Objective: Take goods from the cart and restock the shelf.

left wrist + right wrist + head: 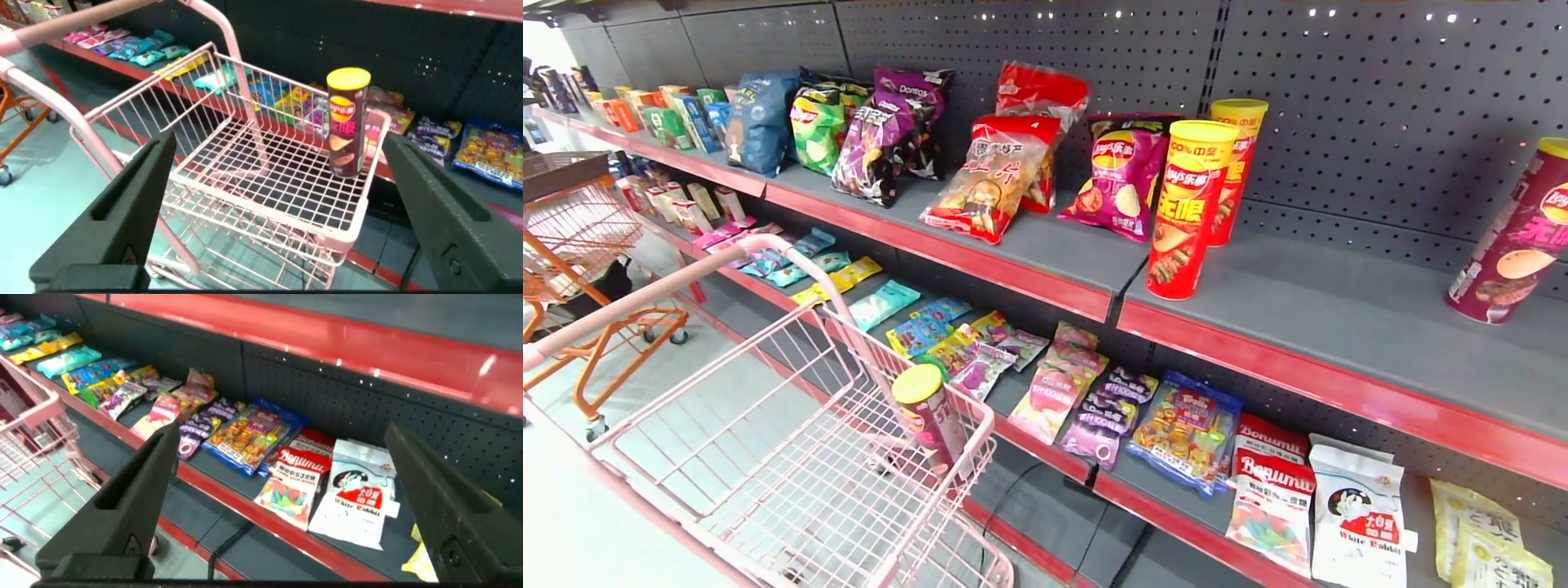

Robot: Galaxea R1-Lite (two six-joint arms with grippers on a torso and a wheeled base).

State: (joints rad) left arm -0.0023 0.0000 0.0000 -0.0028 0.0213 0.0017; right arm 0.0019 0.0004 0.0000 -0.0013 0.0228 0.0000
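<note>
Right, all eyes on the chip can (348, 122), the one item standing in the pink cart (155, 90). It sits in the basket's corner nearest the shelf, tight against the wire walls that meet there. It stands upright with its yellow lid on top, so its long axis runs straight up and down.

The left gripper (279, 143) is held out in front of the cart's open basket with its jaws spread wide and nothing between them. From the left wrist camera the can lies ahead of those fingers and off toward one of them, not centred in the gap. The whole wire floor of the basket lies between gripper and can.

Over at the right gripper (279, 437), the jaws are equally wide and empty. It hangs out before the lower shelf (204, 490) and its row of candy bags, and only a corner of the cart shows at the edge of that camera's view.

So the left arm looks the nearer and better lined up. My read is that the move turns on crossing the basket toward that shelf-side corner and bringing the open fingers level with the can's body, one on each side. The walls crowd two sides, which leaves the approach from the basket's interior.

Up top, the upper shelf (1339, 318) has bare space beside the red cans (1188, 208) standing near its front edge.
</note>
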